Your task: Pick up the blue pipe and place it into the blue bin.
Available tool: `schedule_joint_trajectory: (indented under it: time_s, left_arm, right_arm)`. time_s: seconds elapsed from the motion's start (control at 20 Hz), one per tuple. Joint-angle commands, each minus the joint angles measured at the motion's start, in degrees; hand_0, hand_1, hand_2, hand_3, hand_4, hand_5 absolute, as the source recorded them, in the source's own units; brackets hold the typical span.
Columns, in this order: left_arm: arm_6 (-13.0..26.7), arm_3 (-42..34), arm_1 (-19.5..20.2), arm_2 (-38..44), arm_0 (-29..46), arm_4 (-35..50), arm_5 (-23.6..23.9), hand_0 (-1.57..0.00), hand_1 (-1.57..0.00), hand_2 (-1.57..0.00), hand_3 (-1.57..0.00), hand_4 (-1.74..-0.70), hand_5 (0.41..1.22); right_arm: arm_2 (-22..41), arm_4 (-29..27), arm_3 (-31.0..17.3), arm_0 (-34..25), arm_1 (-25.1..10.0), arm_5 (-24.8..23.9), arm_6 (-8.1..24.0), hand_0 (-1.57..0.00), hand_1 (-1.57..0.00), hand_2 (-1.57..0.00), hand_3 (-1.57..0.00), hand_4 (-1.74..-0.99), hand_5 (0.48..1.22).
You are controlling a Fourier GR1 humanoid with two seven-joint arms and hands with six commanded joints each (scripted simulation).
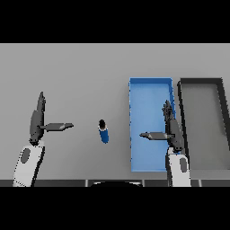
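The blue pipe (pixel 103 131) stands on the grey table (pixel 67 67), roughly in the middle of the view, a short cylinder with a dark opening at its upper end and its blue body below. Nothing touches it. It sits between the two hands, apart from both, and just left of the blue bin (pixel 151 81).

To the pipe's left, the left hand (pixel 37 122) is held over the table with its fingers straight and pointing away from the robot, and its thumb (pixel 57 127) stuck out sideways toward the pipe. The thumb tip ends short of the pipe, with bare table between them. The hand is spread wide and holds nothing.

To the pipe's right, the right hand (pixel 172 130) is over the blue bin's right part, near the wall it shares a gap with the next container. Its fingers are also straight and point away from the robot, and its thumb (pixel 152 134) reaches left across the bin's floor, toward the pipe but well short of it; the bin's left wall lies between thumb and pipe. This hand too is spread and empty.

The blue bin is a long rectangular tray with nothing in it. Just right of it lies a dark grey bin (pixel 201 81) of similar shape, close beside but not touching.
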State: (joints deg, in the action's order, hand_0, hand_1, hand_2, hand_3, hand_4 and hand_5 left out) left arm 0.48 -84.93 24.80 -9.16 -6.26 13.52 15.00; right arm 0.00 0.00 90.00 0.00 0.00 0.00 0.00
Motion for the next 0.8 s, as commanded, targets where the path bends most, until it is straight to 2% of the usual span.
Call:
schedule_joint_trajectory:
  time_s: [0.0, 0.25, 0.3, 0.35, 0.5, 0.65, 0.75]
  left_arm:
    - [-0.30, -0.12, -0.08, -0.06, 0.07, -0.06, 0.08, 0.00, 0.00, 0.00, 0.00, -1.01, 0.586]
    - [-0.91, -0.81, -0.68, -0.59, 0.70, -0.36, 0.41, 0.00, 0.00, 0.00, 0.00, -1.01, 0.586]
    - [-4.73, -1.64, 2.72, -2.87, 2.82, -1.27, -5.40, 0.00, 0.00, 0.00, 0.00, -1.01, 0.586]
    - [-6.76, -2.09, 5.37, -3.55, 4.19, -1.54, -8.80, 0.00, 0.00, 0.00, 0.00, -1.01, 0.588]
    - [-8.72, -2.68, 8.80, -4.41, 5.56, -1.68, -13.23, 0.00, 0.00, 0.00, 0.00, -1.01, 0.589]
    - [-8.31, -2.19, 9.29, -4.68, 4.58, -1.02, -15.12, 0.00, 0.00, 0.00, 0.00, -1.01, 0.589]
    - [-10.13, -3.86, 10.04, -5.08, 5.70, 0.51, -17.79, 0.00, 0.00, 0.00, 0.00, -1.02, 0.594]
  right_arm:
    - [-0.06, -0.07, 0.05, 0.09, -0.07, 0.01, -0.06, 0.00, 0.00, 0.00, 0.00, -1.222, 0.603]
    - [-0.63, -0.58, 0.01, 0.56, -0.96, 0.57, -0.19, 0.00, 0.00, 0.00, 0.00, -1.222, 0.603]
    - [1.19, 2.75, 1.70, 2.65, -4.09, 2.03, -4.09, 0.00, 0.00, 0.00, 0.00, -1.222, 0.603]
    - [2.22, 3.79, 3.21, 3.99, -6.00, 3.64, -5.89, 0.00, 0.00, 0.00, 0.00, -1.227, 0.603]
    - [4.29, 5.96, 5.93, 6.08, -7.46, 4.73, -5.68, 0.00, 0.00, 0.00, 0.00, -1.232, 0.599]
    - [3.99, 6.54, 6.32, 5.97, -8.23, 4.33, -3.80, 0.00, 0.00, 0.00, 0.00, -1.226, 0.593]
    - [4.83, 6.89, 7.18, 6.73, -8.03, 4.65, -4.19, 0.00, 0.00, 0.00, 0.00, -1.218, 0.589]
